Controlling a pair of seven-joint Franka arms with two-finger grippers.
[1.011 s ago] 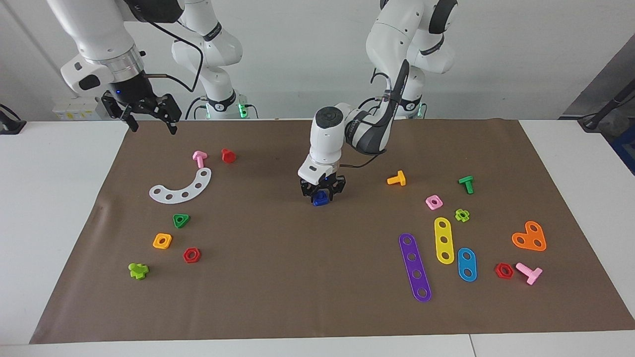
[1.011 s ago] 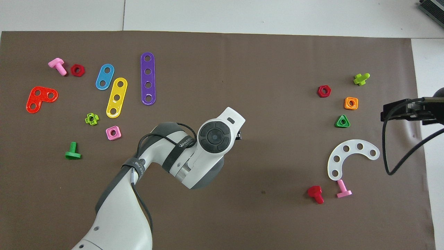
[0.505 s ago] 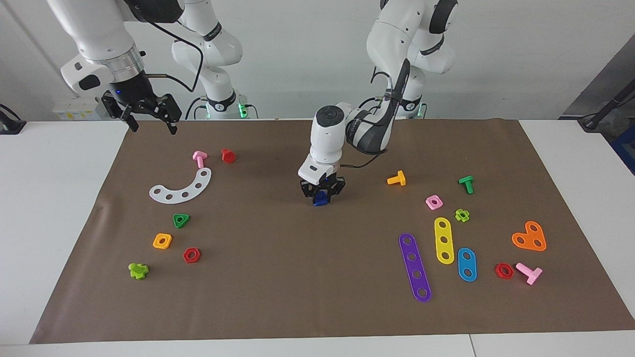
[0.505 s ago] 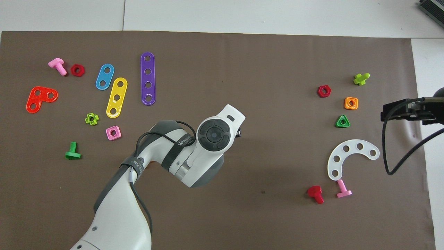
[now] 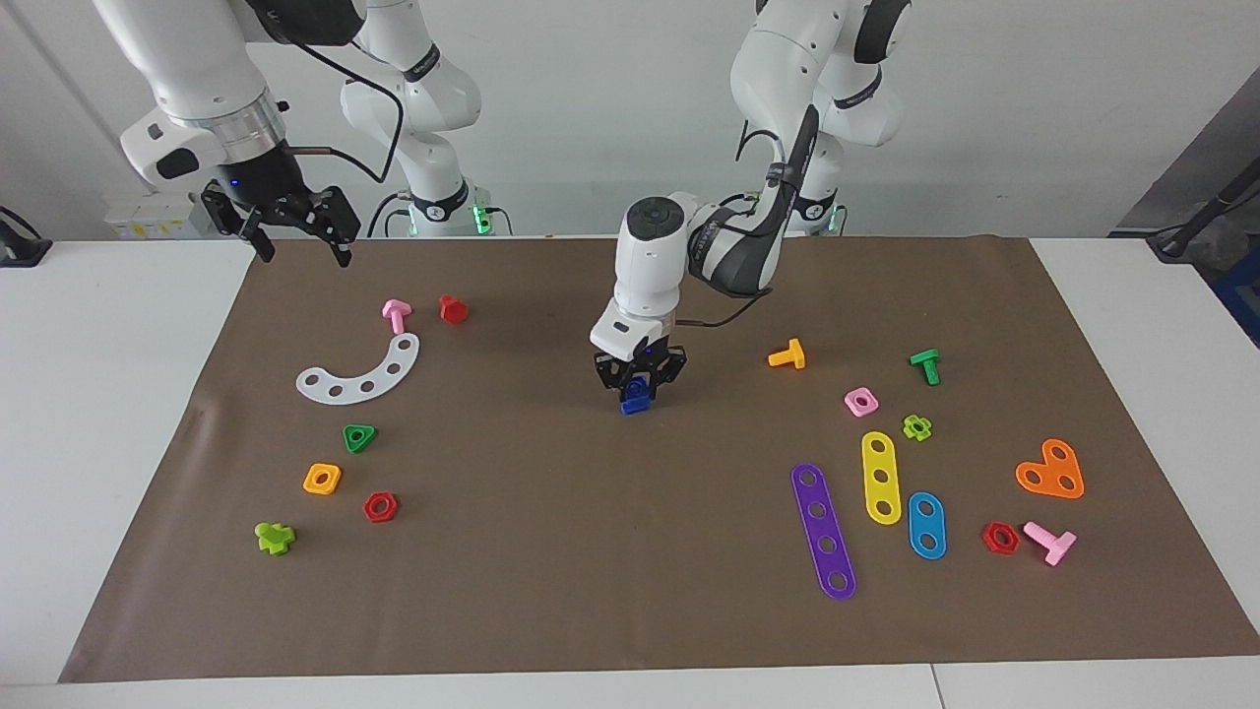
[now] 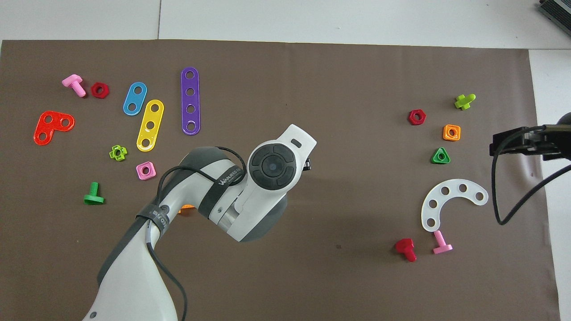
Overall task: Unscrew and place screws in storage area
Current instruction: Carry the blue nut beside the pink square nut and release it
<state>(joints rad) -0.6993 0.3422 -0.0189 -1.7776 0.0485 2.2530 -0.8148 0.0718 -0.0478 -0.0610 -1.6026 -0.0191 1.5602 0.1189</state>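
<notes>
Brown paper mat (image 5: 551,551) across the white surface (image 5: 98,394). Starting at the right arm's end: right hand (image 5: 291,228) with fingers spread, holding nothing, waiting over the mat's side edge. Storage area beneath and beside it: white curved strip (image 5: 360,372), green triangular nut (image 5: 359,437), orange square nut (image 5: 322,479), red hex nut (image 5: 380,507). Mid-mat: left hand (image 5: 638,386) clamped on blue bolt (image 5: 635,397), just above the paper. Purple strip (image 5: 823,530) toward the left arm's end.
</notes>
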